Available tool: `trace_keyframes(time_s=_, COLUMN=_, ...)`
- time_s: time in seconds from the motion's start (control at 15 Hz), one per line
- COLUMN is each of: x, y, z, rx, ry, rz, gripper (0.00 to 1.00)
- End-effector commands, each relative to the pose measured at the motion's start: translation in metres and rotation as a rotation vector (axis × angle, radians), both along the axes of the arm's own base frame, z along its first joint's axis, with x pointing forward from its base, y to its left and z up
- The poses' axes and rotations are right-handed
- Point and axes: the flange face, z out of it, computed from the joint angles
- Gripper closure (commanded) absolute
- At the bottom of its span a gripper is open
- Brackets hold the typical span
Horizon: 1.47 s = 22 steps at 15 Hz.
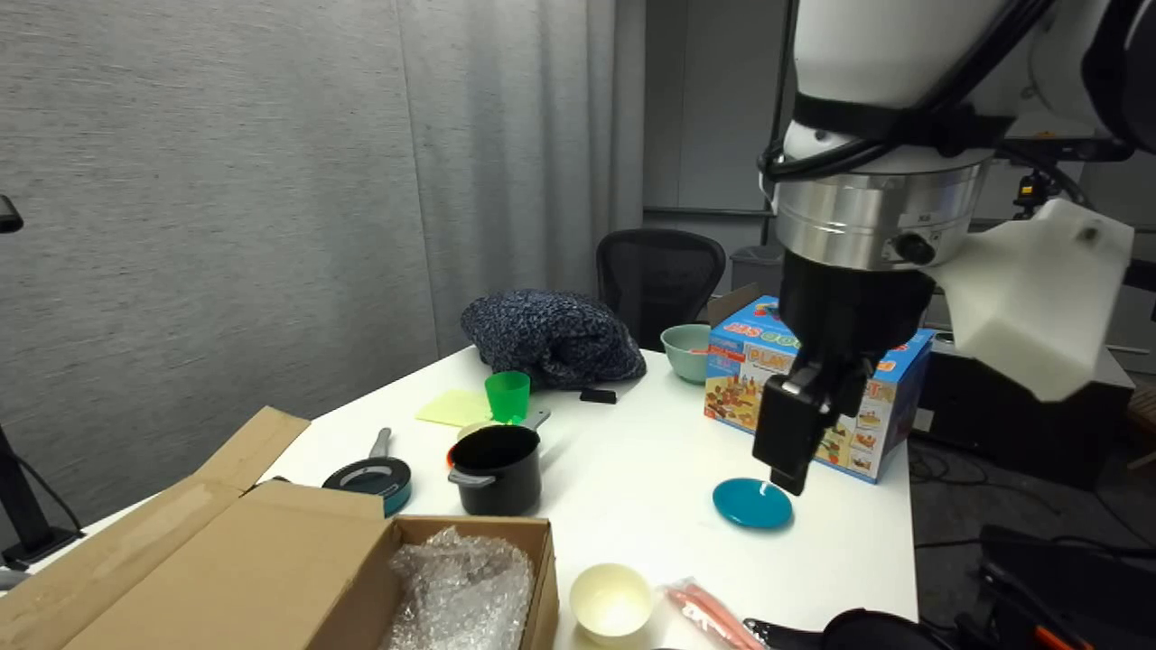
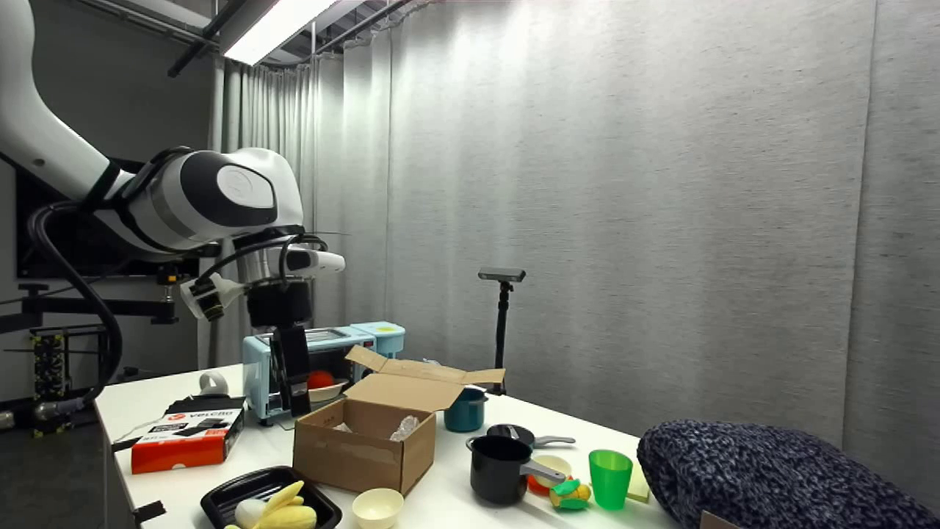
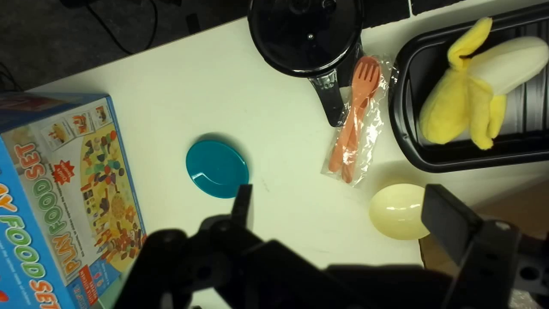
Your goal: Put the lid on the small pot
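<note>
Jaws spread wide, hanging over the counter (image 1: 632, 478); teal disc (image 3: 217, 168) lies lower down, its edge right by one jaw in the wrist view. Small pot (image 1: 510, 483), the black one, stands upright on the counter, well apart from the jaws; both exterior views put it near the cardboard box (image 2: 345, 452). Green cup (image 2: 610, 479) and shallow pan (image 1: 370, 477) also sit near the pot.
</note>
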Motion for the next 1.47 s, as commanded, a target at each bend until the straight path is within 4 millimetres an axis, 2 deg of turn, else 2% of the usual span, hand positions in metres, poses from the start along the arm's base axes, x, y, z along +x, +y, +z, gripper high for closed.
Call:
trace_keyframes(time_s=0.0, x=0.000, y=0.000, z=0.000, rx=0.000, ry=0.001, rz=0.000, gripper=0.00)
trace_keyframes(time_s=0.2, x=-0.004, y=-0.001, z=-0.011, rx=0.065, ry=-0.017, rz=-0.044, gripper=0.00)
trace_keyframes(time_s=0.53, x=-0.014, y=-0.012, z=-0.057, rx=0.175, ry=0.089, rz=-0.135, gripper=0.00)
trace_keyframes(time_s=0.67, x=-0.022, y=-0.025, z=-0.072, rx=0.178, ry=0.178, rz=-0.101, gripper=0.00)
trace_keyframes(time_s=0.87, x=-0.030, y=-0.044, z=-0.091, rx=0.133, ry=0.211, rz=-0.080, gripper=0.00)
trace_keyframes(time_s=1.13, x=-0.044, y=-0.069, z=-0.129, rx=0.088, ry=0.283, rz=-0.046, gripper=0.00)
trace_keyframes(time_s=1.2, x=-0.035, y=-0.072, z=-0.134, rx=0.085, ry=0.303, rz=-0.039, gripper=0.00)
trace_keyframes(time_s=1.4, x=-0.034, y=-0.097, z=-0.148, rx=0.108, ry=0.326, rz=-0.033, gripper=0.00)
